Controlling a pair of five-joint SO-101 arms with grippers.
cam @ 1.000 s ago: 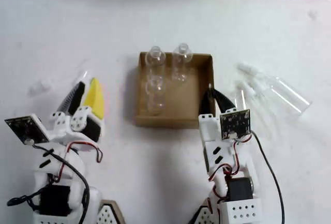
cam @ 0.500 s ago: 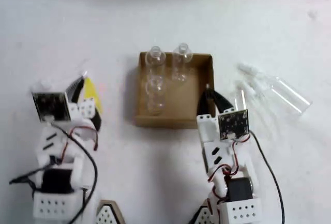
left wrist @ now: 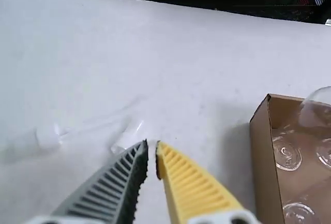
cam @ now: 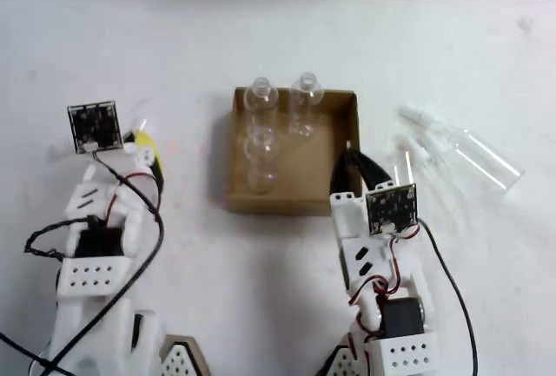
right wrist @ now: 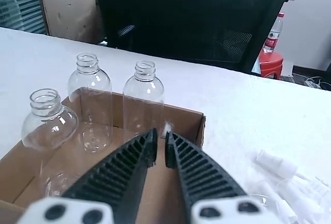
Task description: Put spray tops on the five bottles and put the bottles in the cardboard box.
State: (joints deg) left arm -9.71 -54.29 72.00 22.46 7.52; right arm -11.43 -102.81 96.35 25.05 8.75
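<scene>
Cardboard box (cam: pixel 354 124): mid-surface, between the two arms, open side up. Three clear bottles (right wrist: pixel 89 97) stand upright inside with bare, open necks. Two are at the far wall and one is nearer the arms.

Right of the box and apart from it, a fourth bottle lying on its side (cam: pixel 488 161). Loose spray tops (cam: pixel 415 118) with their dip tubes are just beside it. Cannot tell the count in that cluster, as the clear parts overlap.

Right gripper (right wrist: pixel 160 140): black fingers together, nothing between them. The tips are at the box's near right corner, just above the rim.

Left gripper (left wrist: pixel 152 150): grey and yellow fingers almost touching at the tips, holding nothing. It is low over the white surface (cam: pixel 174 46), well left of the box.

Just past the left tips lies a small clear piece (left wrist: pixel 126 133), not in contact with the fingers. Farther out, a single spray top (left wrist: pixel 49 135) lies flat with its thin tube.
</scene>
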